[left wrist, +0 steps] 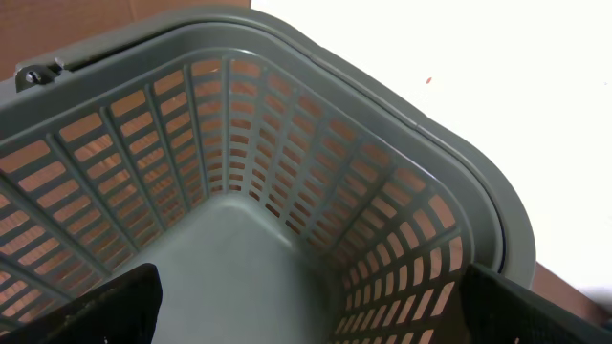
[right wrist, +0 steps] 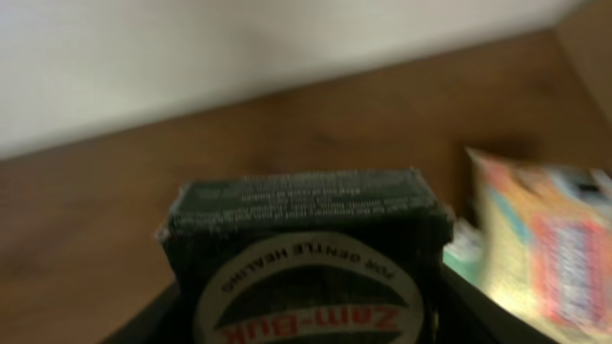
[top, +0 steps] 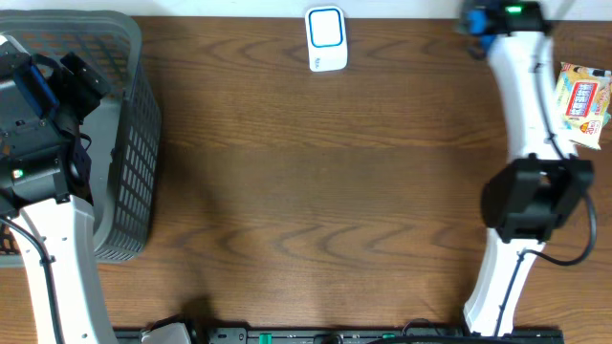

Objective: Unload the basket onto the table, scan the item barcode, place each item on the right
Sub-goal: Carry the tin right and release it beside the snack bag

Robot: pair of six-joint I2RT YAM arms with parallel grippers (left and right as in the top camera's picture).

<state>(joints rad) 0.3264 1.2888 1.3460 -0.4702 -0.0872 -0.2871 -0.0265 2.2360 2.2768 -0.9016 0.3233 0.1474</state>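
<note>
The item is a dark green Zam-Buk box (right wrist: pixel 304 239) with a white oval label, and it fills the lower middle of the right wrist view. My right gripper (right wrist: pixel 306 330) is shut on the box, with a dark finger on each side. Overhead, that gripper (top: pixel 485 19) reaches to the table's far right corner. A white scanner with a blue window (top: pixel 326 38) stands at the far middle edge, well to its left. My left gripper (left wrist: pixel 316 320) hangs open and empty above the grey basket (left wrist: pixel 402 105), seen overhead at the far left (top: pixel 76 76).
A colourful snack packet (top: pixel 583 100) lies at the right edge, close to the right arm, and shows blurred in the right wrist view (right wrist: pixel 545 239). The grey slatted basket (top: pixel 134 143) takes up the left end of the wooden table (top: pixel 316 182).
</note>
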